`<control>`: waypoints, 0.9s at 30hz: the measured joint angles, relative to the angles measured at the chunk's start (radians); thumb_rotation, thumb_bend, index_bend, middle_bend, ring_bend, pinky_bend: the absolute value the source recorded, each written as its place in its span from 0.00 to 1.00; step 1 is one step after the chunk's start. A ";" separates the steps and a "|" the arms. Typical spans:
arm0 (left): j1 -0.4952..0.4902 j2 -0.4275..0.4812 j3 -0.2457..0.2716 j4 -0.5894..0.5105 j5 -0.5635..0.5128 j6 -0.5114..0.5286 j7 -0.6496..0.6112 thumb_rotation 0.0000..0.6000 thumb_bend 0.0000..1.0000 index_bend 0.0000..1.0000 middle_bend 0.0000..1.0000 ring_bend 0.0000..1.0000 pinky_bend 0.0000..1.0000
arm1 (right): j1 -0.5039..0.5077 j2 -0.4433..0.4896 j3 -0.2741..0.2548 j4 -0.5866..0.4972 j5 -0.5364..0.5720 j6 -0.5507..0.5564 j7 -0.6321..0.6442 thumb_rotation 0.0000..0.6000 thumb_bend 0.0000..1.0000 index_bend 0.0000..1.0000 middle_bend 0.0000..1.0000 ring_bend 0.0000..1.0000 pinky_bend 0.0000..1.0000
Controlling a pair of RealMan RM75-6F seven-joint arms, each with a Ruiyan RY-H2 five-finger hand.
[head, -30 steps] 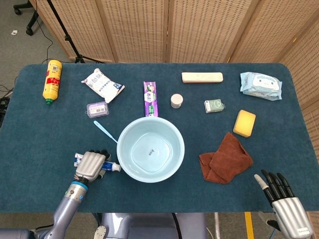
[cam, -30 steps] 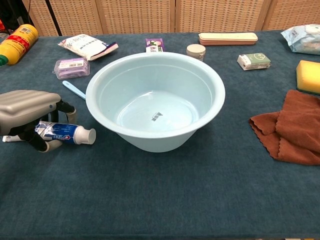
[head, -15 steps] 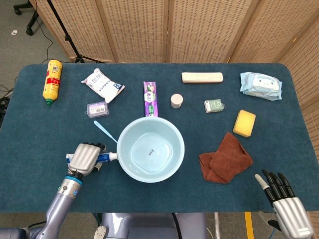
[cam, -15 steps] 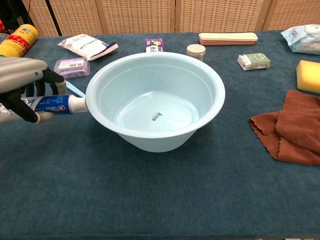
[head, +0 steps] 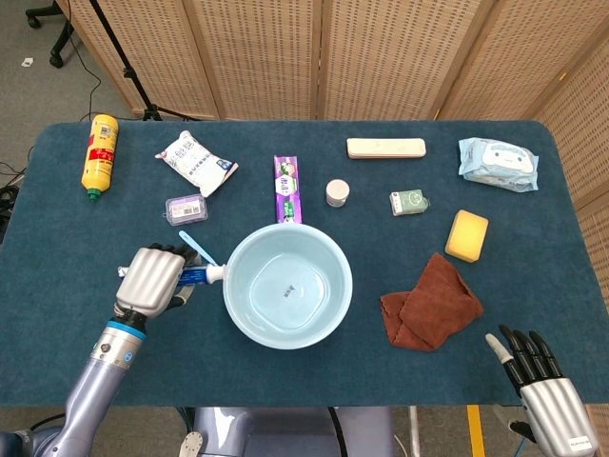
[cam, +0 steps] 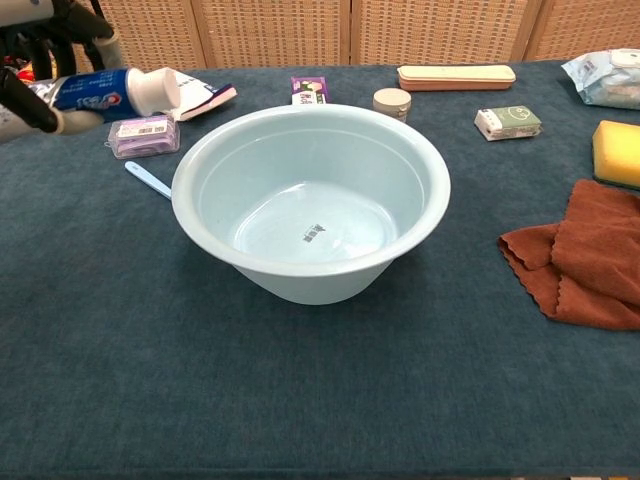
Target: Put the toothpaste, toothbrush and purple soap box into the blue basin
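Head view shows the left hand [head: 149, 278] gripping the toothpaste [head: 200, 275] by its body, the tube level above the bench [head: 86, 305] with its white cap pointing at the basin [head: 288, 285] rim, just beside it. In the chest view the same tube [cam: 100, 92] hangs high at the left, clear of the cloth, fingers [cam: 20, 95] wrapped round it. The right hand [head: 544, 386] rests at the near right corner, holding nothing, fingers straight and slightly apart.

The toothbrush [head: 200, 249] lies on the bench between the left hand and the basin, its far end close to the rim. The soap box [head: 186, 208] sits further back, apart from the basin.

Judging by its look, the tube is light and soft-walled; a squeeze mid-body would dent it, so the stiffer shoulder near the cap is the safer hold. The toothbrush is thin, stiff and lies flat, likely awkward to pinch off the cloth; its handle end is the place to take. The soap box looks rigid, smooth plastic, probably a little slippery, best held across its short sides.
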 measured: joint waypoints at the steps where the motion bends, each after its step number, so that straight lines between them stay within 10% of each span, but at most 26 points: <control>1: 0.000 -0.022 -0.002 0.009 0.028 0.013 -0.010 1.00 0.46 0.81 0.48 0.52 0.47 | 0.000 0.000 0.000 0.000 0.000 0.000 0.001 1.00 0.13 0.00 0.00 0.00 0.00; 8: -0.017 -0.232 -0.019 0.116 0.163 0.077 -0.042 1.00 0.46 0.81 0.48 0.52 0.47 | 0.001 0.005 0.001 -0.001 0.005 0.001 0.012 1.00 0.13 0.00 0.00 0.00 0.00; 27: -0.222 -0.558 -0.178 0.370 0.082 0.029 0.078 1.00 0.42 0.81 0.48 0.52 0.47 | 0.010 0.021 0.004 0.003 0.021 -0.001 0.075 1.00 0.13 0.00 0.00 0.00 0.00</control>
